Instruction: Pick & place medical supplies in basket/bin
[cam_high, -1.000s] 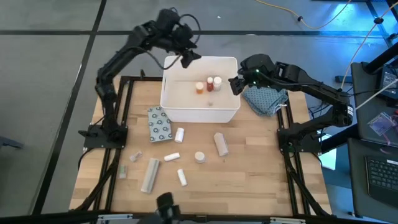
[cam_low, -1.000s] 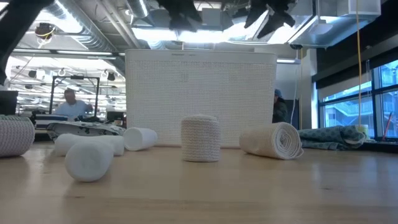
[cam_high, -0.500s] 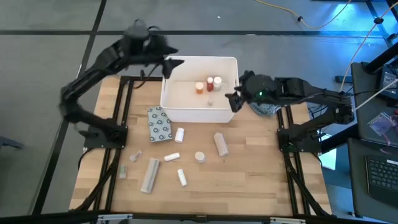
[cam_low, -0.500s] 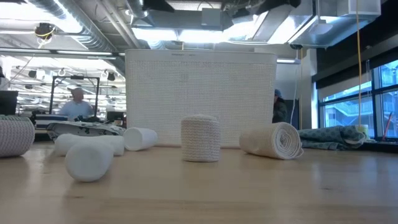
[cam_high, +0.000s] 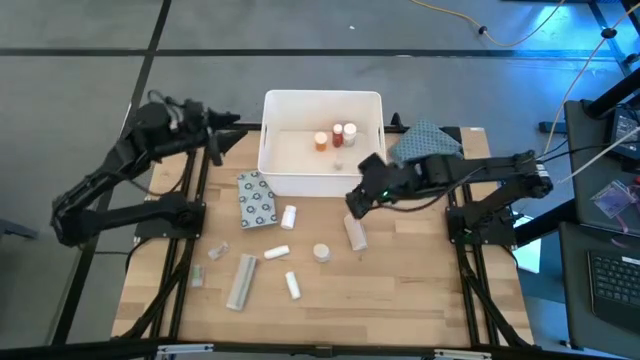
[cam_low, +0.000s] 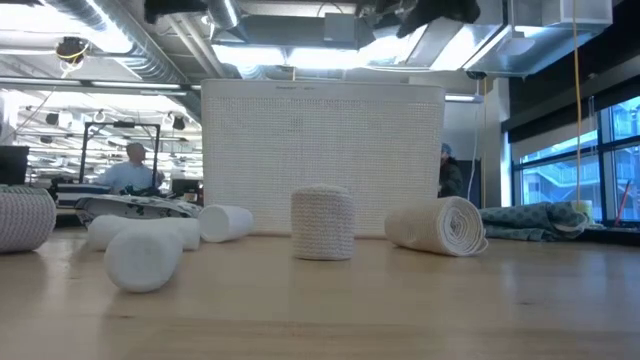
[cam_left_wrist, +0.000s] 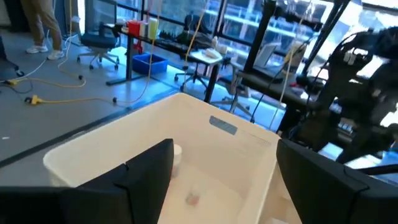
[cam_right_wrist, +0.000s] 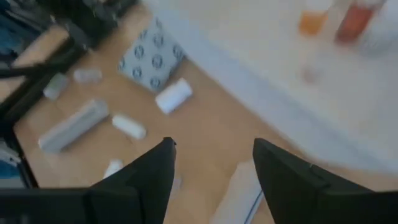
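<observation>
The white bin (cam_high: 372, 108) stands at the table's far middle with red and orange bottles (cam_high: 336, 136) inside. On the wood in front of it lie a grey dotted packet (cam_high: 257, 200), white rolls (cam_high: 289, 216), a beige roll (cam_high: 355, 232) and a long pale tube (cam_high: 241, 281). My right gripper (cam_high: 356, 200) hangs open above the table just before the bin's near right corner, over the beige roll (cam_right_wrist: 239, 190), touching nothing. My left gripper (cam_high: 222, 138) is open beyond the bin's left wall and points level at the bin (cam_left_wrist: 112, 149).
A blue-grey patterned cloth (cam_high: 425, 140) lies at the bin's right. More small rolls (cam_high: 292, 285) and a round roll (cam_high: 321, 253) lie toward the near edge. Black frame rails run along both table sides. A person (cam_low: 135, 165) sits in the room behind.
My left gripper has drawn back from above the bin's far left corner toward the table's left edge, turning level. My right gripper has swung from the bin's right rim by the cloth toward the near edge and left, coming over the beige roll.
</observation>
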